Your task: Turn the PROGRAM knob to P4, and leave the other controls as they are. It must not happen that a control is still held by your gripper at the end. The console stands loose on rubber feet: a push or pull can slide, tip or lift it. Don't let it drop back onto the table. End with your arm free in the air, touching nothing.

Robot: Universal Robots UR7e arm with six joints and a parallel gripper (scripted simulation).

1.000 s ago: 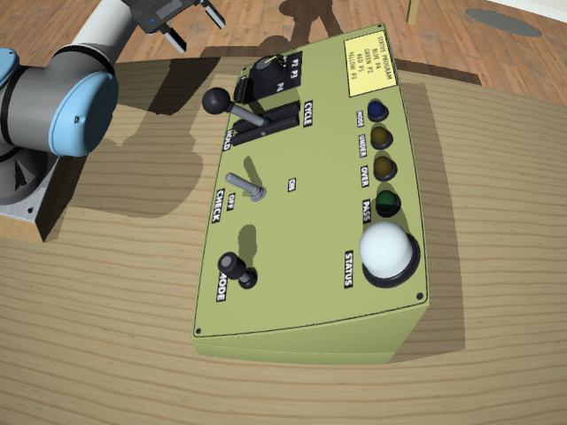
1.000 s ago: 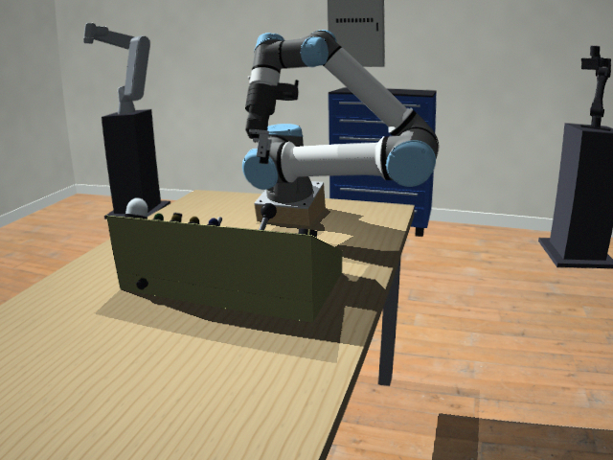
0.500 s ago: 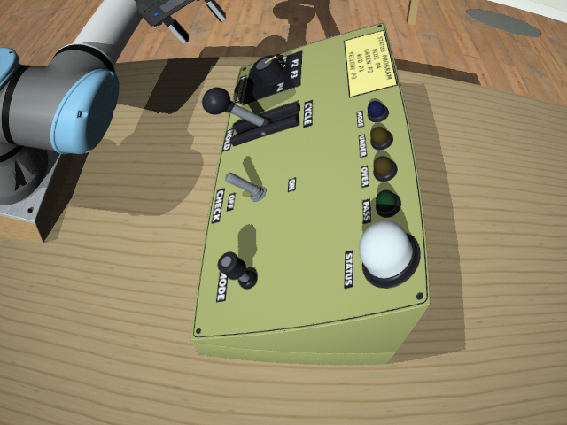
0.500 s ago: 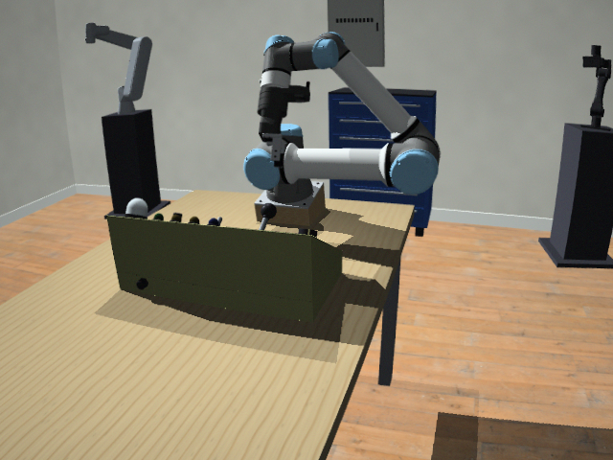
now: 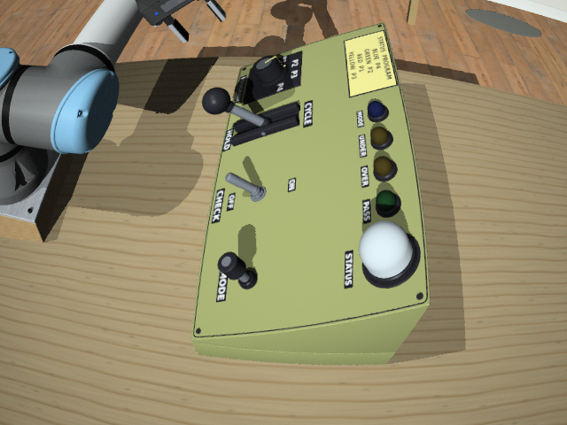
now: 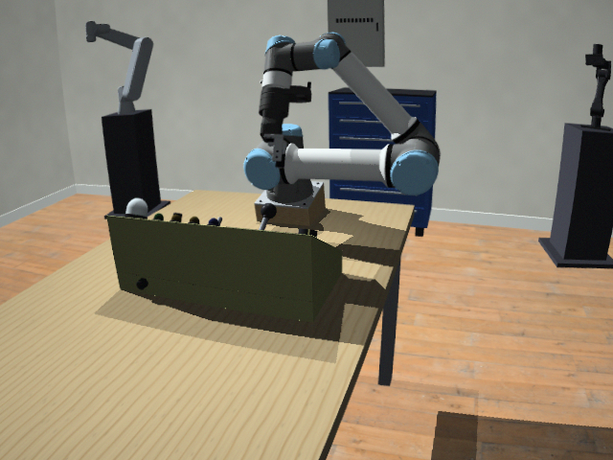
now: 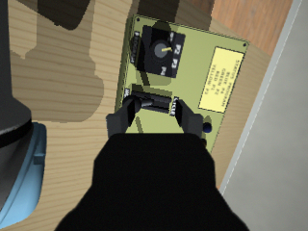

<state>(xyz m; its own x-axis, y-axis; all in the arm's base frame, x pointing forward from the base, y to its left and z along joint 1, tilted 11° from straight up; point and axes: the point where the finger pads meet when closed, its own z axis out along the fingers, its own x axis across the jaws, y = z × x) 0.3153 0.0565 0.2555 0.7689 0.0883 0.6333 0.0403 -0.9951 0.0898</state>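
The olive console (image 5: 315, 205) lies on the wooden table. Its black PROGRAM knob (image 5: 267, 71) sits at the far left corner of the panel, with labels P2, P3 and P4 beside it. In the wrist view the knob (image 7: 160, 49) has a yellow pointer line aimed about at P2. My gripper (image 5: 194, 20) is open and empty, high above the table, to the left of and beyond the knob. In the wrist view its fingers frame the black lever slot below the knob. In the exterior view the gripper (image 6: 278, 150) hangs well above the console's back.
A ball-topped lever (image 5: 217, 101) in the HOLD/CYCLE slot rises just below the knob. A grey CHECK toggle (image 5: 244, 186), a MODE switch (image 5: 236, 267), a row of lamps (image 5: 382, 158) and a white STATUS dome (image 5: 386, 251) fill the panel. The arm's base (image 5: 27, 192) stands at left.
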